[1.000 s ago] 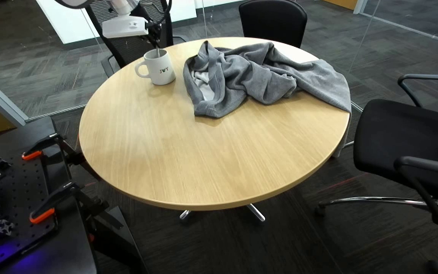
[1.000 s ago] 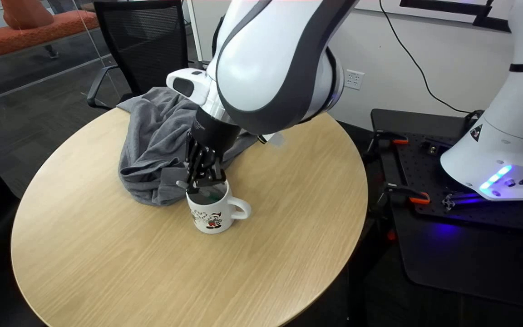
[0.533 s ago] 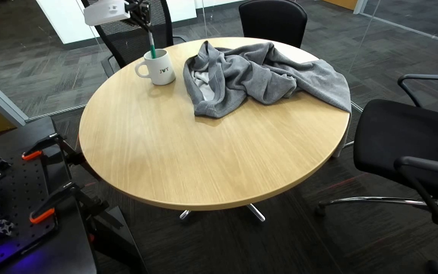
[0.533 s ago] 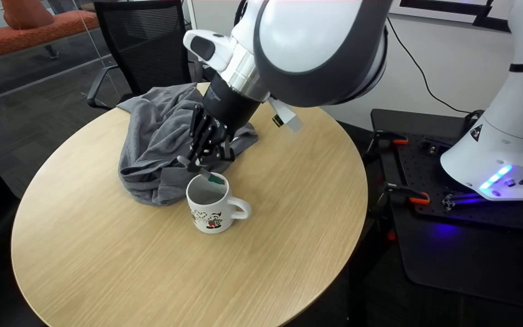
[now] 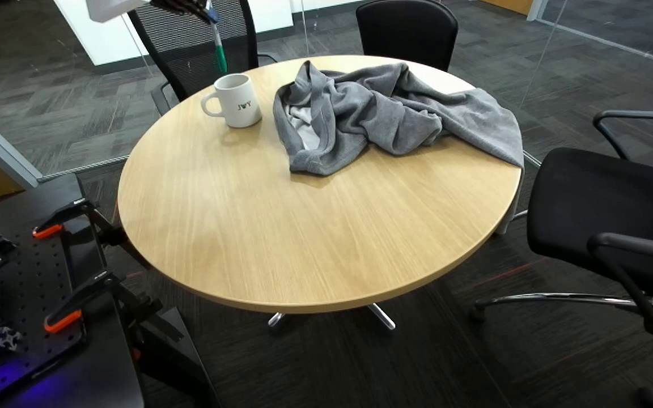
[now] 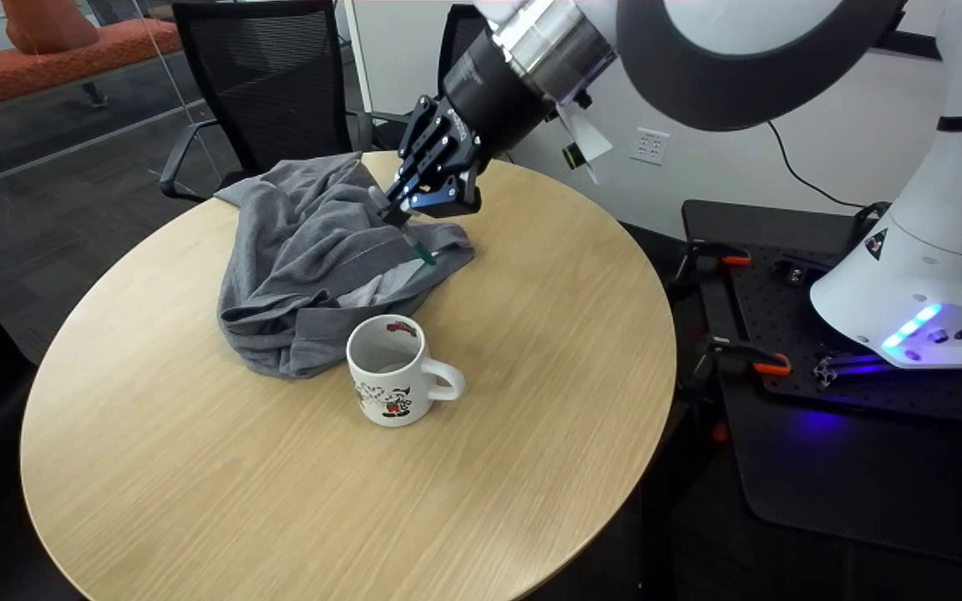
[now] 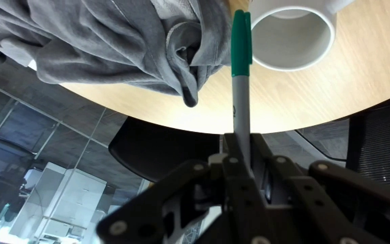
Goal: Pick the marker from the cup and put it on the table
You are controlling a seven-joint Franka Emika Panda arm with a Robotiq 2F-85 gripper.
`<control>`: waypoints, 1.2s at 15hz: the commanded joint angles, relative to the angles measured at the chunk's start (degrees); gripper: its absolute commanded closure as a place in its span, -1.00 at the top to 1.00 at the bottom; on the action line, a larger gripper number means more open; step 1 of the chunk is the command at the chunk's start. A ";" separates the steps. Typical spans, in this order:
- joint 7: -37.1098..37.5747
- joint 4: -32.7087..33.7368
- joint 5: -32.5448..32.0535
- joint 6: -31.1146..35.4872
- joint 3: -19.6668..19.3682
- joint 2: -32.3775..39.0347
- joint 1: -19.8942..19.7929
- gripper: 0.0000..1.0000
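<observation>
You are operating in a room with a dark patterned carpet (image 5: 417, 351) and, in an exterior view, a pale wall (image 6: 715, 159). Your main surface is a round wood-grain desk (image 5: 326, 238) on metal feet, with black chairs (image 5: 610, 209) placed around it. A black side table (image 6: 857, 492) stands near it and carries your white-and-grey arm (image 6: 715, 83), which extends over the desk. On the desk you have a crumpled grey cloth (image 5: 383, 113), one end draped over the edge. Your claw (image 7: 243, 140) is tilted above the desk; its jaws are nearly together, parted only by the thickness of the object they pinch. Your white mug (image 5: 237, 101) stands upright on the desk, just beside the cloth and apart from it, with JOY lettered on its side. The pinched object is the marker (image 7: 241, 84): you hold it by its grey barrel, wholly out of the mug and off the desk, tilted, with its green cap (image 6: 424, 253) pointing downward in both exterior views. In the wrist view the cap appears next to the mug's rim.
</observation>
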 commanded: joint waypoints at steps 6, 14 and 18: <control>-4.18 -9.43 15.79 2.00 -3.79 -7.84 -3.07 -0.93; -11.88 -8.67 26.49 1.84 -7.79 -3.82 -8.93 -0.74; -11.87 -8.32 26.63 1.84 -7.70 -3.12 -8.82 -0.93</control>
